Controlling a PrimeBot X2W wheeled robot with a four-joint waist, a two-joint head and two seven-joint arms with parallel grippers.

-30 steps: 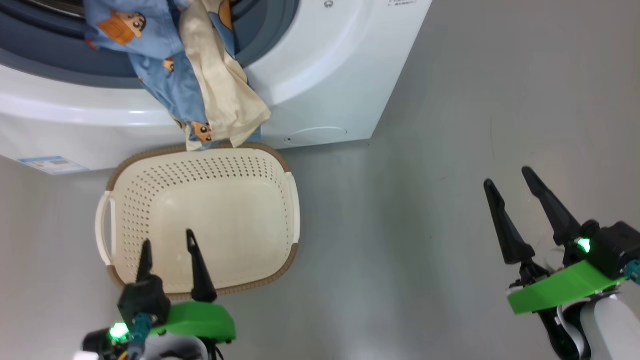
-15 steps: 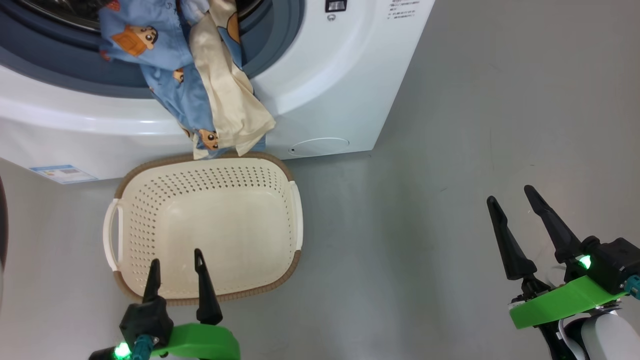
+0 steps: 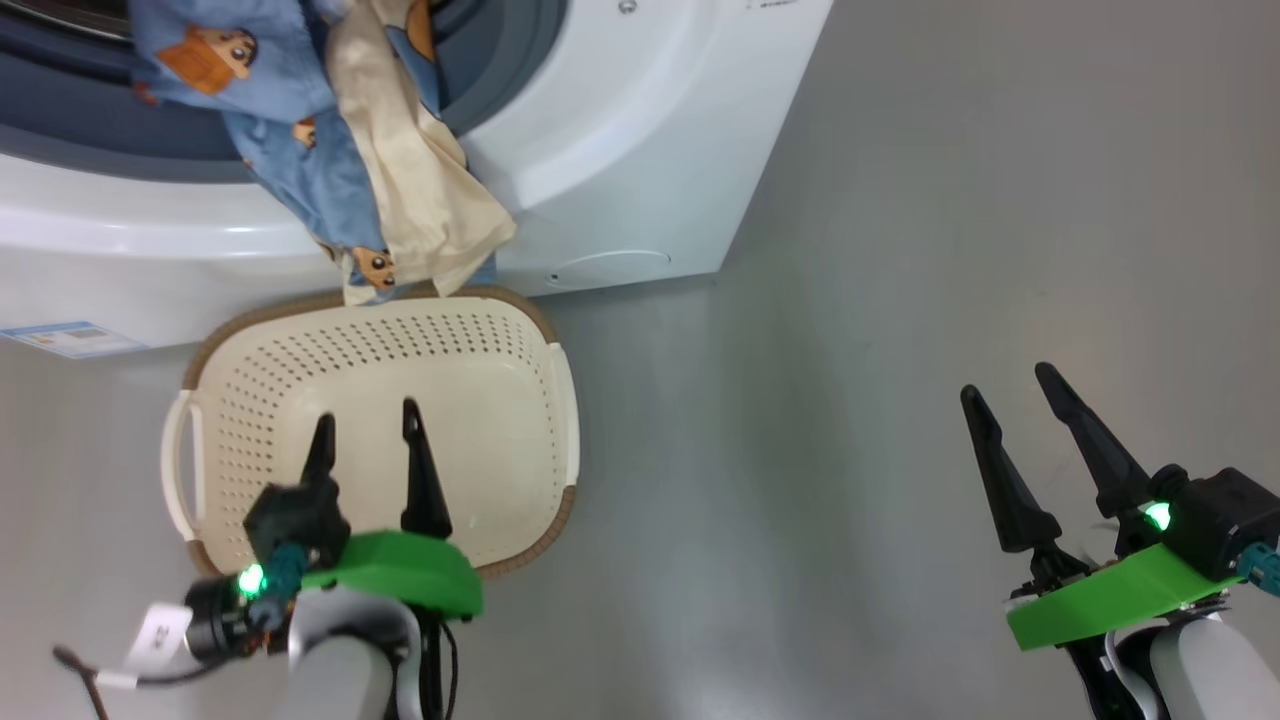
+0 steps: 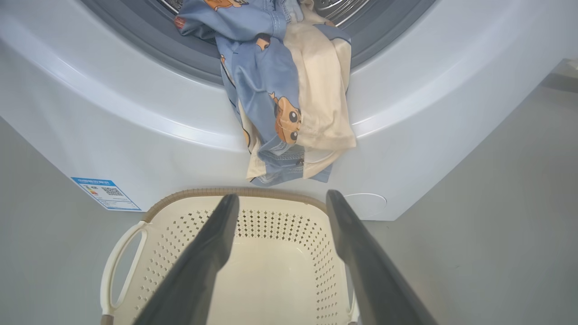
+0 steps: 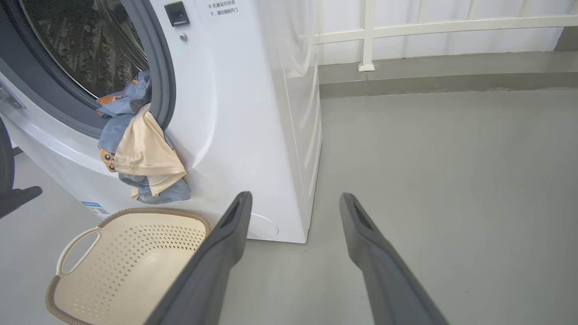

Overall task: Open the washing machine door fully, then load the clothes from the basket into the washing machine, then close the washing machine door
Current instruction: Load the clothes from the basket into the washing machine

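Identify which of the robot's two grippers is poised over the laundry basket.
The left gripper, its fingers spread above the empty basket. The right gripper is over bare floor, well off to the basket's side.

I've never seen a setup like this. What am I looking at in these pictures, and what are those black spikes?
A two-armed robot doing laundry. One picture looks down from a camera on its head; the other two come from wrist cameras, looking along each arm's fingers. The black spikes are its grasping parts: the left tool hangs above the empty cream basket, the right tool over grey floor. Both are open, holding nothing. Blue bear-print and cream clothes hang half out of the opening of the white washing machine, down its front.
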